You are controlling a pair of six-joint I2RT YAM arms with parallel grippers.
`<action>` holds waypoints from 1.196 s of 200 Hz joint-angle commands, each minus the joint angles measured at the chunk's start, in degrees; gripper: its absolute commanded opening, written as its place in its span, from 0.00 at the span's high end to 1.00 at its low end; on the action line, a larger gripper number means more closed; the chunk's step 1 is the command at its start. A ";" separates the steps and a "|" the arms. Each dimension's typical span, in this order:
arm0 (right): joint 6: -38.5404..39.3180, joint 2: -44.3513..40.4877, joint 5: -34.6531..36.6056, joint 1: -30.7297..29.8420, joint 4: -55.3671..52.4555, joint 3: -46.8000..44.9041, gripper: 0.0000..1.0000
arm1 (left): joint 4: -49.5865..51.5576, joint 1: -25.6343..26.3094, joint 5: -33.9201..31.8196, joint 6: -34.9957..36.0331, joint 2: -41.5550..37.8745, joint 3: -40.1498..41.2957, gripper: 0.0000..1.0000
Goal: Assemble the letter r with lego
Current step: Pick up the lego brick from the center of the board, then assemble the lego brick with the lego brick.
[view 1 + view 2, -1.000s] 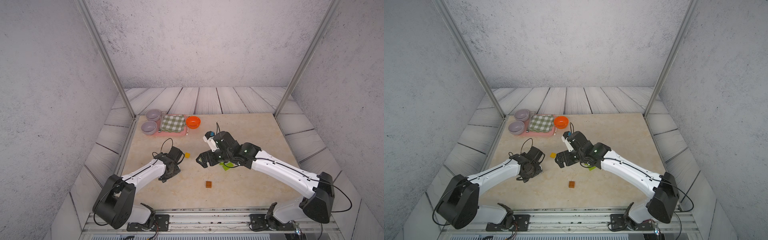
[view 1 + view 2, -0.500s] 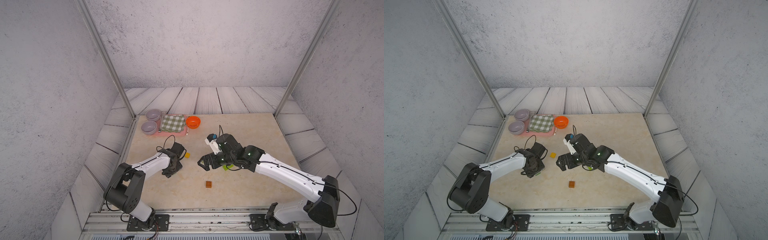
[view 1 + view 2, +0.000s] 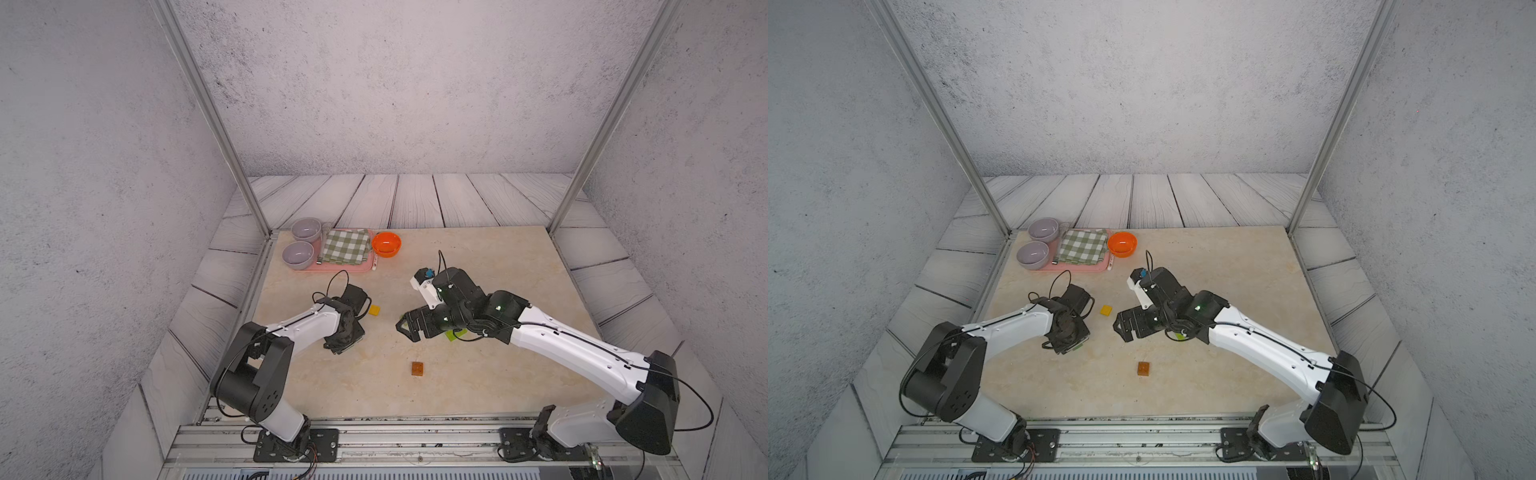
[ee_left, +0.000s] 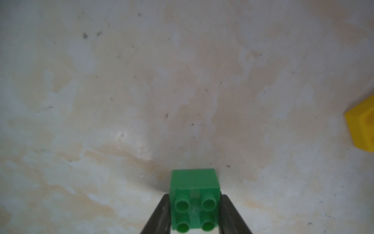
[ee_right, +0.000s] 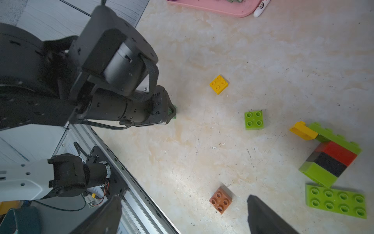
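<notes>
My left gripper [image 4: 194, 210] is shut on a dark green brick [image 4: 194, 194], studs facing the camera, low over the table. In both top views it sits left of centre [image 3: 347, 343] [image 3: 1073, 345]. A yellow brick [image 3: 374, 310] [image 5: 219, 84] lies just beyond it. My right gripper [image 5: 182, 214] hangs open and empty above the table [image 3: 409, 328]. In the right wrist view a brown-orange brick [image 5: 220, 200] lies between its fingers' lines, with a lime square brick [image 5: 254, 120], a lime, black and red stack [image 5: 329, 162] and a long lime brick [image 5: 336, 200] further off.
A pink tray [image 3: 332, 266] with two grey bowls [image 3: 306, 229] and a checked cloth [image 3: 347, 246] stands at the back left. An orange bowl [image 3: 386, 244] sits beside it, and a white pen [image 5: 261, 9] lies at the tray's edge. The metal rail [image 3: 374, 432] runs along the front.
My left gripper has closed onto the dark green brick. The left arm's lower links have swung round, and the right arm has drifted slightly rightwards, still open.
</notes>
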State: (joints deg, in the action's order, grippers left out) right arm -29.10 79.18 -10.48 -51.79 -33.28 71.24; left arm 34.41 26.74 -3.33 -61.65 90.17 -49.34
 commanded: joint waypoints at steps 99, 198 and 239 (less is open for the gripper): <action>-3.97 -15.32 -2.91 13.22 -10.06 -11.53 0.00 | 12.76 7.74 5.03 20.17 -14.22 -5.19 1.00; -4.47 -26.09 -16.74 25.90 -3.97 -29.17 0.07 | 12.04 32.28 2.53 2.51 -2.49 -14.22 1.00; -4.45 -27.78 -17.90 27.53 -2.48 -31.36 0.09 | 10.59 34.62 1.60 -0.06 3.20 -17.33 1.00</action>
State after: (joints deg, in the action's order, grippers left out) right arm -34.70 52.99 -26.20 -24.80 -37.52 40.10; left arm 44.49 60.40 0.32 -58.98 90.63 -64.49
